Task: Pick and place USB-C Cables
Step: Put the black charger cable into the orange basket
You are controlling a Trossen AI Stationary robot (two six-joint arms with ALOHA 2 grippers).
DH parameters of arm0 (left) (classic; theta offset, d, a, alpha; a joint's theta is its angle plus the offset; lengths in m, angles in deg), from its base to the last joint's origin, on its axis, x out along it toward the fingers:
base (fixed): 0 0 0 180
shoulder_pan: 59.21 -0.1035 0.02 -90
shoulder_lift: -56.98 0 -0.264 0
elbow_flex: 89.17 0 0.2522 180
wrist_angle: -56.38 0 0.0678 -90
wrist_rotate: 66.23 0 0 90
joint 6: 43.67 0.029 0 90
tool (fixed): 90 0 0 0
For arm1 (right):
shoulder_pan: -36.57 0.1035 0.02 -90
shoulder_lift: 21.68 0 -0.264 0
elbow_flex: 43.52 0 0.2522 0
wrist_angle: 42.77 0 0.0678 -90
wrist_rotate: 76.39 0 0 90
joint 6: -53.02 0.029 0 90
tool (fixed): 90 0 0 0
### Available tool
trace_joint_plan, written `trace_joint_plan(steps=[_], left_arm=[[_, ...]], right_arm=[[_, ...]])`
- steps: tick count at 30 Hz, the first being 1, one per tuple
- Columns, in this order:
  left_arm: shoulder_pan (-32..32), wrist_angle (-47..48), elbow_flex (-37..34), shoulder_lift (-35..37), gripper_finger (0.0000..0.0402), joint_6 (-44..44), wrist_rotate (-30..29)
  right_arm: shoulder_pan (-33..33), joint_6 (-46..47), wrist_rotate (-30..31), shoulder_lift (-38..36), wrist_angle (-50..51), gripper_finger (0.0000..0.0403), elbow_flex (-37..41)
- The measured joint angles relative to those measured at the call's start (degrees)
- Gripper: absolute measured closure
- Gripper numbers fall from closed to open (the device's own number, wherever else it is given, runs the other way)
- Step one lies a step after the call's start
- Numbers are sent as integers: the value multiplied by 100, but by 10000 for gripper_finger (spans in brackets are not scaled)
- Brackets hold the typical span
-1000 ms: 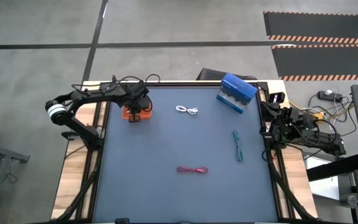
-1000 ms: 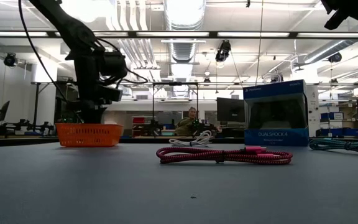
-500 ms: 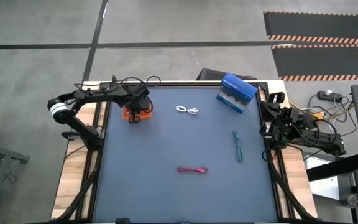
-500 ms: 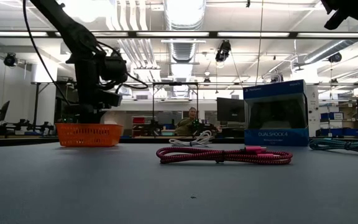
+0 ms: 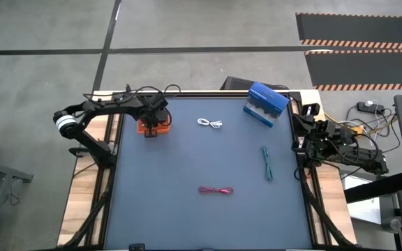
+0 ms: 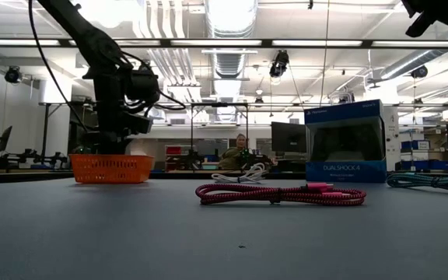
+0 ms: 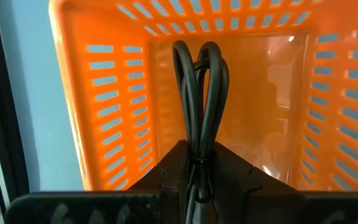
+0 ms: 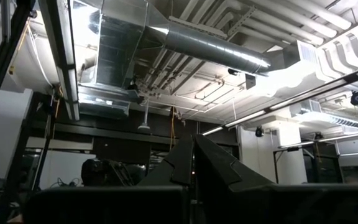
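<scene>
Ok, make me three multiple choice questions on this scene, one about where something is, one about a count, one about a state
1. Where is the left end effector?
A. over the orange tray
B. beside the blue box
C. above the red-pink cable

2. How many cables lie loose on the table outside the tray?
A. one
B. three
C. five

3. What state is the black cable in?
A. flat on the table
B. draped over the blue box
C. gripped by the left end effector

Answers:
1. A, since the left wrist view looks straight into the tray.
2. B, since the white cable, teal cable and red-pink cable lie loose in the high view.
3. C, since its fingers close on the bundle.
</scene>
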State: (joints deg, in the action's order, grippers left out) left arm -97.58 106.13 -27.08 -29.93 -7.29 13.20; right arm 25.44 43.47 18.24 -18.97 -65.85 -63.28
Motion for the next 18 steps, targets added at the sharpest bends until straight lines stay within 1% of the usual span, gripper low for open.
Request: trace_joint_plan(steps=[8, 18], left_arm=[[0, -2, 0, 2, 357, 0, 0], [2, -4, 20, 22, 297, 3, -57]], right_arm=[[-2, -1, 0, 0, 0, 394, 0], [-1, -1, 0, 0, -2, 394, 0]])
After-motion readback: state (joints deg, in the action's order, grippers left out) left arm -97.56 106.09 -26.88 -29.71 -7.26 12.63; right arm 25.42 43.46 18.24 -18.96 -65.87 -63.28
